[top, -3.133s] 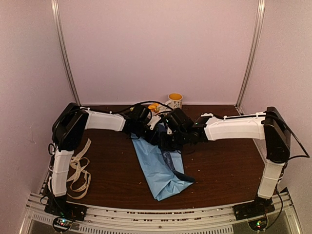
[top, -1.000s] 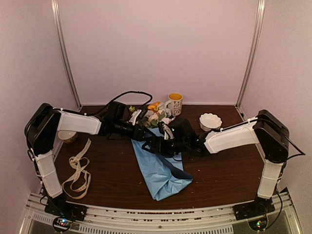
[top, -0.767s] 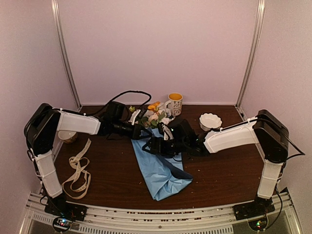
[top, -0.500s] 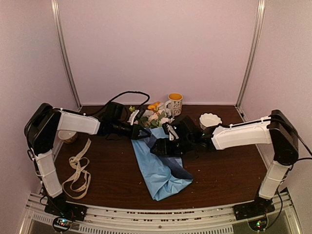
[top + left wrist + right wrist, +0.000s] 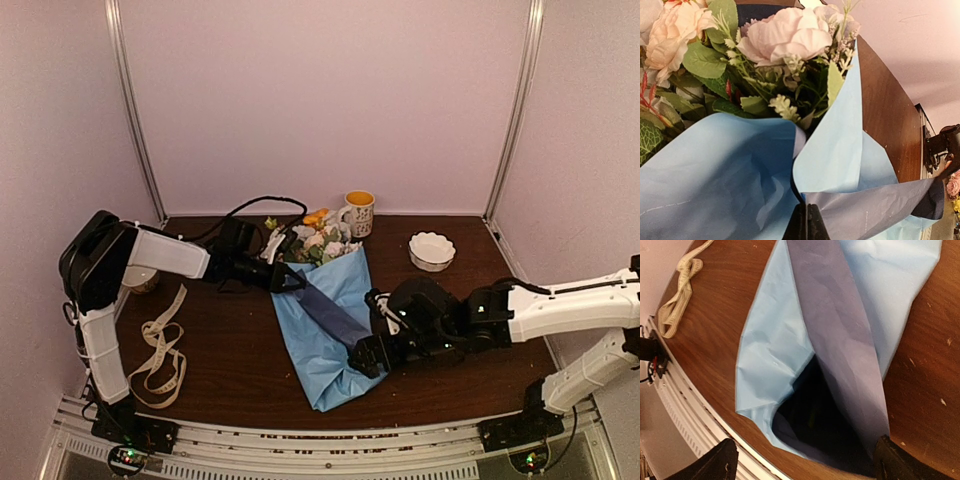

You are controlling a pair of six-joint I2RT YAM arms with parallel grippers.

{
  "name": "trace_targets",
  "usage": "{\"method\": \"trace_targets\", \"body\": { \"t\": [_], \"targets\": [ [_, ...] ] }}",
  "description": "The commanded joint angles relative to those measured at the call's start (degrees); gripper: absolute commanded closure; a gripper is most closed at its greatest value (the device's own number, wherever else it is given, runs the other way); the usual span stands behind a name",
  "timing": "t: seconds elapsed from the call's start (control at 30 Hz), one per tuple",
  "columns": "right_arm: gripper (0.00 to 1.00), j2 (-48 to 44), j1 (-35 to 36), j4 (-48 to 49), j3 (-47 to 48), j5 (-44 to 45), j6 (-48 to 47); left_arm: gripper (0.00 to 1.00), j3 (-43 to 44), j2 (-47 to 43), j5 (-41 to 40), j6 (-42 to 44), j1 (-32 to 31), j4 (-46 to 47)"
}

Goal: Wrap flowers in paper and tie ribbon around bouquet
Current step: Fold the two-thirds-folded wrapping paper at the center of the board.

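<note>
Pale lilac walls enclose a dark wooden table (image 5: 220, 390) with two black and white robot arms bolted at its near edge. At the back of the table stands a white mug (image 5: 358, 212) with an orange inside.

Just in front of the mug and slightly to its left lies the bouquet (image 5: 345, 285), flat on the wood. Its long axis runs from the mug towards the near edge. The flowers (image 5: 312, 243), pale pink and white blooms with green leaves, point at the back wall and almost reach the mug. The narrow end points at the near edge, angled a little right. The paper (image 5: 310, 345) forms a light blue cone with a darker navy fold crossing it on a slant.

The left gripper (image 5: 296, 283) reaches in from the left of the mug, just below the blooms. Its jaws are pressed together on an edge of the paper.

The right gripper (image 5: 362, 355) sits well in front of the mug, beside the cone's narrow end. Its jaws stand wide apart with nothing between them, and the wrist view looks down on the cone's dark open mouth.

The ribbon (image 5: 160, 350), cream and looped loosely, lies far to the left of the mug, towards the near edge and apart from the bouquet. A white scalloped bowl (image 5: 431, 251) sits to the right of the mug.
</note>
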Motion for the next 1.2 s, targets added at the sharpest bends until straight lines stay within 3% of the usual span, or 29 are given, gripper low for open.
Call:
{"method": "trace_targets", "body": {
  "t": [0.0, 0.17, 0.5, 0.67, 0.87, 1.0, 1.17],
  "targets": [
    [0.00, -5.0, 1.5, -5.2, -5.3, 7.3, 6.0, 1.00, 1.0, 1.0, -1.2, 1.3, 0.5, 1.2],
    [0.00, -5.4, 4.4, 1.0, -9.5, 8.0, 8.1, 1.00, 1.5, 1.4, -1.3, 1.9, 0.5, 0.3],
    [0.03, 1.6, 4.4, 3.5, -6.6, 13.6, 7.6, 1.00, 1.6, 1.7, -1.8, 2.1, 0.5, -0.1],
    [0.25, 5.8, 5.1, -0.4, -4.0, 13.6, 6.7, 1.00, 1.4, 1.7, -2.1, 2.3, 0.7, -0.3],
    [0.73, 4.5, 7.8, -9.4, -1.3, 19.6, 7.0, 1.00, 1.1, 2.1, -2.7, 2.4, 2.1, 0.0],
    [1.00, 7.1, 10.2, -14.1, 0.3, 21.8, 6.7, 1.00, 1.3, 2.7, -2.7, 2.3, 2.7, 0.3],
    [1.00, 13.0, 14.6, -25.3, 6.8, 28.2, 5.7, 1.00, 1.3, 3.7, -2.9, 2.4, 3.3, 0.6]
  ]
}}
